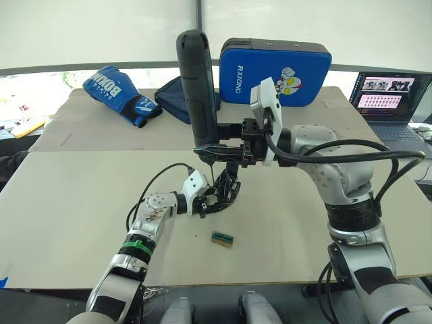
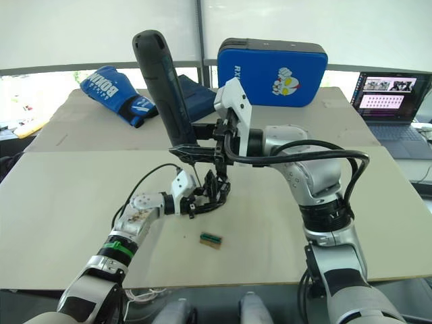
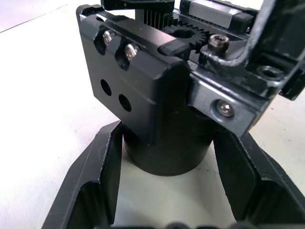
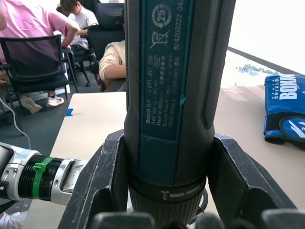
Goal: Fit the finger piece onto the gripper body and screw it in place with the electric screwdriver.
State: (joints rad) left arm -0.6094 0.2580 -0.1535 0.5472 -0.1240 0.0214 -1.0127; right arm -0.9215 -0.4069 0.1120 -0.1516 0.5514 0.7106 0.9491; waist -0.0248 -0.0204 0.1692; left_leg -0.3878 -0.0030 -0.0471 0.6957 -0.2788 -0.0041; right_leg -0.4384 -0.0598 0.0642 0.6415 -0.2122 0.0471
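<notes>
Silver-grey jointed arms with black two-finger grippers

A green band is seen on the left forearm (image 1: 137, 247); black cables are looped along both arms, white housings sit at the wrists, and the right forearm (image 1: 335, 177) is ringed by black collars.

Dark grey-black electric screwdriver (image 1: 197, 88) with teal label panel printed in grey. Matte black gripper body (image 3: 157, 114), silver screw heads. Behind the screwdriver: blue pad (image 1: 275, 71) with white lettering and cartoon figure, blue boxing glove (image 1: 120, 94) with white print. Near the gripper body, small tan block (image 1: 222, 239) topped green. Beige table (image 1: 67, 202).
</notes>
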